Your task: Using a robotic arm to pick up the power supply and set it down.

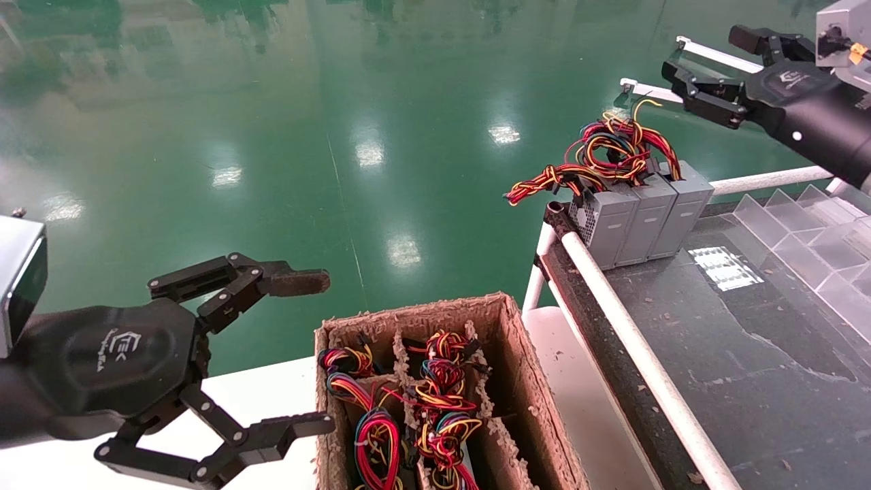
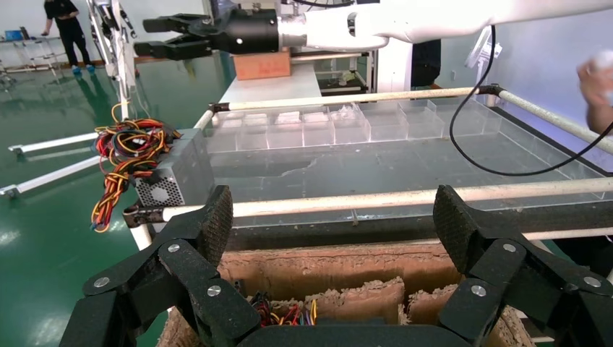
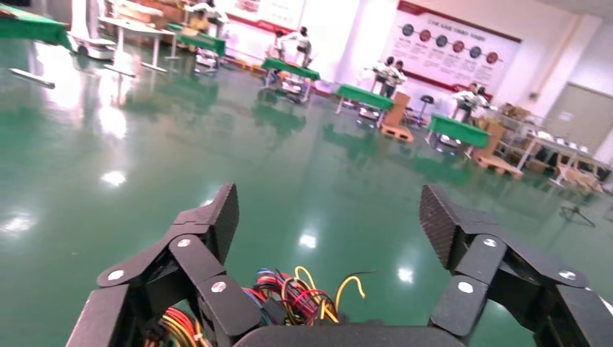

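Three grey power supply boxes stand side by side at the far corner of the dark table, their red, yellow, black and blue wires piled on top. My right gripper, black on a white robotic arm, hovers open above and to the right of them, holding nothing. In the right wrist view its gripper shows only green floor between the pads, with the wires under the palm. My left gripper hangs open at the lower left beside the cardboard box. The left wrist view shows a power supply at the left.
The cardboard box has compartments filled with more wire bundles. A white rail edges the dark table. Clear plastic dividers stand at the right. A black cable hangs over the table, and a person's hand is beyond it.
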### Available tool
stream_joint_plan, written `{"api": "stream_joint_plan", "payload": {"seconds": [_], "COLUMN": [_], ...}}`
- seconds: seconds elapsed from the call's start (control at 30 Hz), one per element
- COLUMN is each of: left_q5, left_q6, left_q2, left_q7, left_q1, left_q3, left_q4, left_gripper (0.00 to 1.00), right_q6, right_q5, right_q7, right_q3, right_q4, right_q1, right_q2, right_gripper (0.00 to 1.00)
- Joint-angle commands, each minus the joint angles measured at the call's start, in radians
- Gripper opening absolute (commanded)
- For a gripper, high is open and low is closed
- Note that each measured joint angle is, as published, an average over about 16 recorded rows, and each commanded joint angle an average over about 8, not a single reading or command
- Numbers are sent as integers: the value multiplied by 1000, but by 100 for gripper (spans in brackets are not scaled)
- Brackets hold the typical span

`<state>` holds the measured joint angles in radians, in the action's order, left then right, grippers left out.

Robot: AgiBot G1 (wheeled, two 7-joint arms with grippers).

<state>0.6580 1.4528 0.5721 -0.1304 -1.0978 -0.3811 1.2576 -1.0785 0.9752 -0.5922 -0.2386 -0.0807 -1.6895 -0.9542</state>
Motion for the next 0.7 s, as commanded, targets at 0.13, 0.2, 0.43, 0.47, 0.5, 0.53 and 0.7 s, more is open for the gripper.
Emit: {"api": "stream_joint_plan", "payload": {"seconds": [0.13,0.2,0.43,0.47,0.5,0.53,0.7], "left_q5": [0,0,0,0,0,0,0], "left_q6": [0,0,0,0,0,0,0], "left_q2": [0,0,0,0,0,0,0], "left_q7": [0,0,0,0,0,0,0], "left_q1": [0,0,0,0,0,0,0], "left_q3": [0,0,0,0,0,0,0], "left_q4": [0,0,0,0,0,0,0], "left_gripper": [100,100,100,100,100,100,100], "right_q6": [-40,-54,-107,-114,-122,-129,-167], "right_q5": [-23,-31,-62,-67,-71,-75,-97], "right_q7": [69,97,195,209,223,237,308], "right_q3": [-2,-3,-9,-9,-10,-11,-15], "right_q4": [-97,-141,-294,-316,-337,-359,-470], "right_q1": [50,73,151,162,173,184,241], "right_q2": [30,42,86,92,98,104,135], "right_gripper": [100,100,100,100,100,100,100]}}
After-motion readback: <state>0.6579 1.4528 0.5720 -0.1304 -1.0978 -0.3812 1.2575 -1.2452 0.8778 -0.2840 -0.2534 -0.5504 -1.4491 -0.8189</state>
